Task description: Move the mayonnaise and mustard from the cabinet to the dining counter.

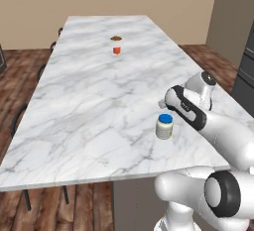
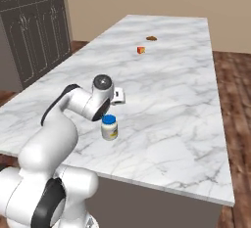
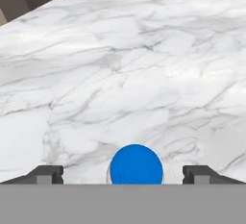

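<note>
While the mayonnaise (image 1: 164, 126) is standing upright on the dining counter (image 1: 89, 101), near the counter's front edge, the gripper (image 3: 129, 174) is hovering right above it with its jaws spread wide and nothing held between them. Seen from the hand camera, the jar's round blue lid is sitting midway between the two dark fingertips (image 3: 47, 174), with marble showing on each side of it, so neither tip is touching the jar. From the right base camera, the white arm is bending over the counter edge, and the mayonnaise (image 2: 109, 127) is resting just in front of and below the wrist. Farther along the marble slab, well apart from the jar, a small orange-red object (image 1: 116, 50) is sitting, and a small flat brown item (image 1: 116, 38) is lying just beyond it. Dark panelled doors (image 2: 34, 26) are standing off to the counter's left in the right base camera.
</note>
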Controlling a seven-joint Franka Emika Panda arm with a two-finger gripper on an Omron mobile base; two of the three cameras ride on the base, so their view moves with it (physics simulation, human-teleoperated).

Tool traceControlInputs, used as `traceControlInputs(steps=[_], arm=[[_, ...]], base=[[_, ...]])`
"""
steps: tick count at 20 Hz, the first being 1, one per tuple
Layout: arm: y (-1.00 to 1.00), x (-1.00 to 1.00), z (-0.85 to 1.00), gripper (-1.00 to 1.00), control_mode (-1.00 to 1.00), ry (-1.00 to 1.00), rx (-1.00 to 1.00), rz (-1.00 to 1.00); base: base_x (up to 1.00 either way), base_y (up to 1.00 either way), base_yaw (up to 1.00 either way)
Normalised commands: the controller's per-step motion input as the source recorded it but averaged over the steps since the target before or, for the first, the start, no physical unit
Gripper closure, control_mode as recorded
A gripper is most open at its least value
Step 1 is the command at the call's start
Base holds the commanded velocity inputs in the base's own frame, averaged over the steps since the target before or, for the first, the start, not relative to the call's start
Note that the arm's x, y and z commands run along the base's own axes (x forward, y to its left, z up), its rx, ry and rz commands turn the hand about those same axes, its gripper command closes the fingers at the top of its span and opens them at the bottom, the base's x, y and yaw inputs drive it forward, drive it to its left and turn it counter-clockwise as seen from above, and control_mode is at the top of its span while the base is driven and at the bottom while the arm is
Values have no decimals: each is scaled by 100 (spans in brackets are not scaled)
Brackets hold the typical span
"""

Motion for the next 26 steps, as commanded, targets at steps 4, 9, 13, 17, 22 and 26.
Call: traceControlInputs(steps=[4, 9, 13, 17, 22, 26], arm=[[1, -65, 86, -100, -100, 9, 0, -15], [13, -59, 95, -100, -100, 9, 1, -19], [11, -62, 72, -100, -100, 12, 0, -16], [26, -76, 29, -100, -100, 0, 0, -10], [29, -61, 5, -100, -100, -7, 0, -6], [11, -48, 0, -100, -100, -22, 0, -3]], base=[[0, 0, 0], [0, 0, 0], [0, 0, 0], [0, 0, 0], [0, 0, 0], [0, 0, 0]])
